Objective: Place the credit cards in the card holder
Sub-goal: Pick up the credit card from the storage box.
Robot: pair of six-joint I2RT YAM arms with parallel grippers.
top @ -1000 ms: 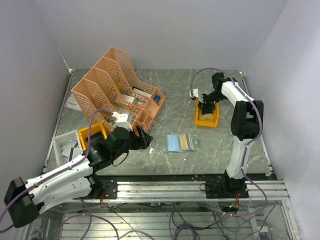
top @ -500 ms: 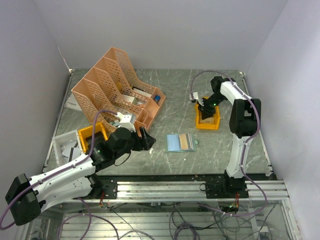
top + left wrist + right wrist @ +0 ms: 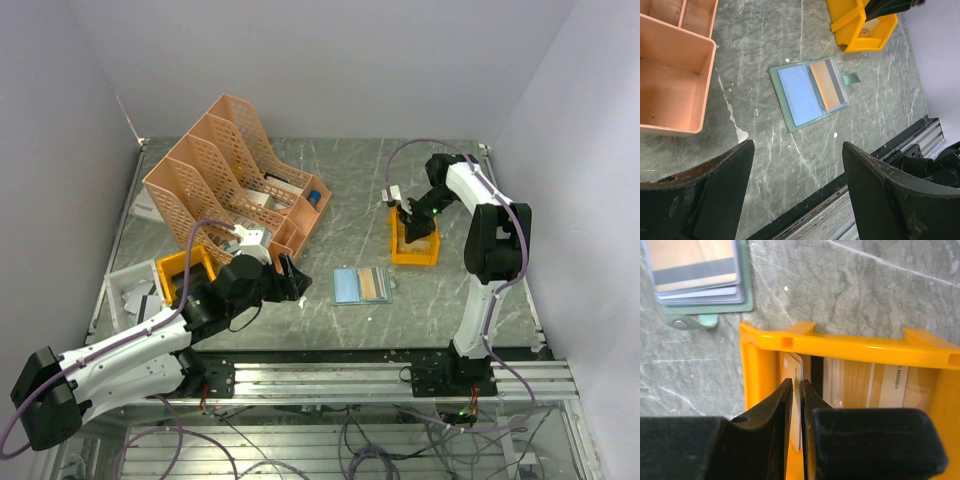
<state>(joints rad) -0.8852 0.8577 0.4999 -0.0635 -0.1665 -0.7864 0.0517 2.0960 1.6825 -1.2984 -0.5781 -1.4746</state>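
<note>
right gripper (image 3: 796, 386) in yellow bin (image 3: 850, 345) — seemingly pinching credit card (image 3: 793, 365) edge-on

Fingers (image 3: 765, 425) pinch credit card (image 3: 794, 371) inside yellow bin (image 3: 850, 347).

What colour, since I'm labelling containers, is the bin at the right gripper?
Orange-yellow; the bin shows best in the right wrist view.

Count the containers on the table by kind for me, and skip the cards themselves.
Orange-yellow bins: 2
Peach lattice file rack: 1
White tray: 1
Card holder, lying open: 1
Total: 5
</note>
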